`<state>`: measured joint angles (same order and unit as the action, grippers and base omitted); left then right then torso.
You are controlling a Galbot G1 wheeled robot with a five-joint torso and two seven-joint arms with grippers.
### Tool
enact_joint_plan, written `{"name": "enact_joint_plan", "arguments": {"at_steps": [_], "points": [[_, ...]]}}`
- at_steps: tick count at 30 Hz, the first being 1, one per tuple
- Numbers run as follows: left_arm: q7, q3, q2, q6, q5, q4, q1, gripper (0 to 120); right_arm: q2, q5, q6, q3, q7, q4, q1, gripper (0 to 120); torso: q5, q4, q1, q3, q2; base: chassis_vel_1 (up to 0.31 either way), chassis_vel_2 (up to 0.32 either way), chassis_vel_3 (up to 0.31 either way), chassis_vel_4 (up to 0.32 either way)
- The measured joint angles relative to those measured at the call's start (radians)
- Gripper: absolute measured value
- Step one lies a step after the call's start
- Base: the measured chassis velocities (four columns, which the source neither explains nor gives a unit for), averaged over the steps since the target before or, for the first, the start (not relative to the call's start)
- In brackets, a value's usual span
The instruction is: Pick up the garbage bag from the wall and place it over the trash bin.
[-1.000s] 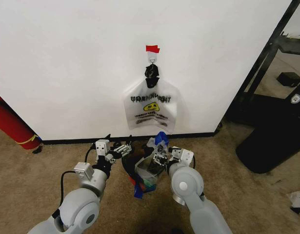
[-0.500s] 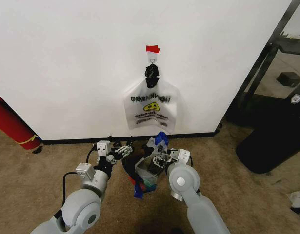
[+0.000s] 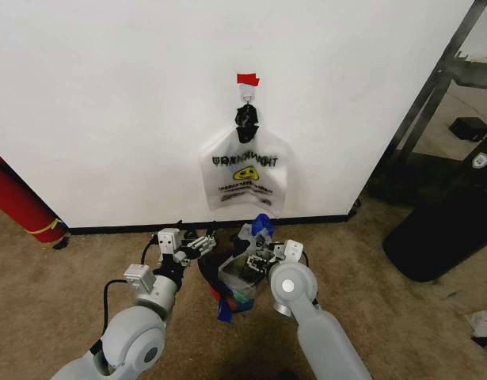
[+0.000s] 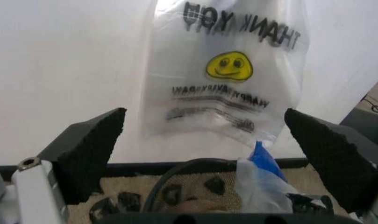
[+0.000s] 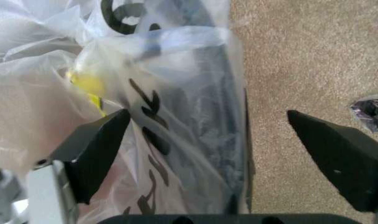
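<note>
The garbage bag (image 3: 243, 273), clear plastic with blue tape patches on its handles (image 3: 263, 224), lies crumpled over the small black trash bin (image 3: 214, 269) on the carpet just before the wall (image 3: 108, 103). My left gripper (image 3: 197, 242) is open beside the bin's left rim, nothing between its fingers (image 4: 92, 144). On the bin's right side my right gripper (image 3: 255, 257) is open, its fingers (image 5: 92, 149) spread over the garbage bag (image 5: 164, 140) and the dark bin wall (image 5: 210, 107) under the plastic. The blue tape (image 4: 263, 161) and the bin rim (image 4: 176, 170) show in the left wrist view.
A similar smiley bag (image 3: 245, 178) (image 4: 229, 74) hangs from a hook (image 3: 247, 93) under red tape (image 3: 247, 79). A red cylinder (image 3: 17, 202) leans at the left. A black object (image 3: 445, 229) and a metal frame (image 3: 433, 87) stand at the right. A crumpled scrap (image 5: 369, 112) lies on the carpet.
My right arm has moved lower. The left arm has barely moved. The bag on the bin and the hanging bag have not moved.
</note>
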<state>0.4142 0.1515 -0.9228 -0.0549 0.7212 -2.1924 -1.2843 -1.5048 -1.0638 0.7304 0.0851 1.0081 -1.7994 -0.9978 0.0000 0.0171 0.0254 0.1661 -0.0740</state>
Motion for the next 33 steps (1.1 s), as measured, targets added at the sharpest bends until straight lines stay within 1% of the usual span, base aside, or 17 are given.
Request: {"name": "enact_joint_plan", "arguments": {"at_steps": [1, 3, 7, 8, 9, 13, 14, 15, 22, 23, 24, 25, 27, 30, 33], "points": [[0.0, 0.0, 0.0, 0.0, 0.0, 0.0, 0.0, 100, 0.0, 0.0, 0.0, 0.0, 0.0, 0.0, 0.0, 92, 0.0, 0.0, 0.0, 0.0, 0.0, 0.0, 0.0, 0.0, 0.0], [0.0, 0.0, -0.001, 0.0, 0.0, -0.001, -0.002, 100, -0.002, 0.004, 0.0, -0.003, 0.001, 0.0, -0.001, 86, 0.0, 0.0, 0.0, 0.0, 0.0, 0.0, 0.0, 0.0, 0.0], [0.0, 0.002, -0.002, 0.001, 0.0, -0.004, -0.006, 100, -0.003, 0.023, 0.0, -0.008, 0.001, -0.023, -0.014, 68, 0.0, 0.0, 0.0, 0.0, 0.0, 0.0, 0.0, 0.0, 0.0], [0.0, 0.002, -0.002, 0.001, 0.0, -0.003, -0.006, 100, -0.003, 0.028, 0.0, -0.012, 0.001, -0.029, -0.016, 64, 0.0, 0.0001, 0.0, 0.0, 0.0, 0.0, 0.0, 0.0, 0.0], [0.0, 0.002, -0.002, 0.001, 0.0, -0.003, -0.006, 100, -0.003, 0.028, 0.0, -0.012, 0.001, -0.029, -0.016, 64, 0.0, 0.0001, 0.0, 0.0, 0.0, 0.0, 0.0, 0.0, 0.0], [0.001, -0.002, -0.003, 0.001, 0.0, -0.003, -0.006, 100, -0.002, 0.042, 0.0, -0.017, 0.0, -0.039, -0.021, 46, 0.0, 0.0, 0.0, 0.0, 0.0, 0.0, 0.0, 0.0, 0.0], [0.001, -0.003, -0.004, 0.001, 0.0, -0.003, -0.006, 100, -0.001, 0.043, 0.0, -0.017, 0.0, -0.041, -0.023, 43, 0.0, 0.0, 0.0, 0.0, 0.0, 0.0, 0.0, 0.0, 0.0], [0.001, -0.003, -0.004, 0.001, 0.0, -0.003, -0.006, 100, -0.001, 0.043, 0.0, -0.017, 0.0, -0.041, -0.023, 43, 0.0, 0.0, 0.0, 0.0, 0.0, 0.0, 0.0, 0.0, 0.0], [0.001, -0.01, -0.005, 0.001, 0.001, -0.002, -0.016, 100, -0.002, 0.034, 0.0, -0.01, 0.0, -0.039, -0.026, 13, 0.0, 0.0, 0.0, 0.0, 0.0, 0.0, 0.0, 0.0, 0.0], [0.001, -0.01, -0.005, 0.001, 0.001, -0.002, -0.016, 100, -0.002, 0.034, 0.0, -0.01, 0.0, -0.039, -0.026, 13, 0.0, 0.0, 0.0, 0.0, 0.0, 0.0, 0.0, 0.0, 0.0], [0.001, -0.012, -0.006, 0.0, 0.0, -0.003, -0.017, 100, -0.003, 0.035, 0.0, -0.011, 0.0, -0.042, -0.026, 10, 0.0, 0.0, 0.0, 0.0, 0.0, 0.0, 0.0, 0.0, 0.0], [0.001, -0.012, -0.007, -0.001, 0.0, -0.003, -0.017, 100, -0.003, 0.035, 0.0, -0.011, 0.0, -0.045, -0.027, 4, 0.0, -0.0001, 0.0, 0.0, 0.0, 0.0, 0.0, 0.0, 0.0], [0.002, -0.013, -0.007, -0.004, 0.0, -0.004, -0.016, 100, 0.0, 0.036, 0.0, -0.012, 0.0, -0.055, -0.032, 1, 0.0, -0.0001, 0.0, 0.0, 0.0, 0.0, 0.0, 0.0, 0.0], [0.003, -0.012, -0.005, -0.006, 0.001, -0.006, -0.014, 100, 0.003, 0.04, -0.008, -0.008, -0.007, -0.068, -0.039, 1, 0.0, 0.0, 0.0, 0.0, 0.0, 0.0, 0.0, 0.0, 0.0], [0.004, -0.01, 0.002, -0.019, 0.021, -0.016, -0.007, 100, 0.011, 0.071, -0.048, 0.009, -0.069, -0.1, -0.069, 1, 0.0, 0.0, 0.0, 0.0, 0.0, 0.0, 0.0, 0.0, 0.0]]}}
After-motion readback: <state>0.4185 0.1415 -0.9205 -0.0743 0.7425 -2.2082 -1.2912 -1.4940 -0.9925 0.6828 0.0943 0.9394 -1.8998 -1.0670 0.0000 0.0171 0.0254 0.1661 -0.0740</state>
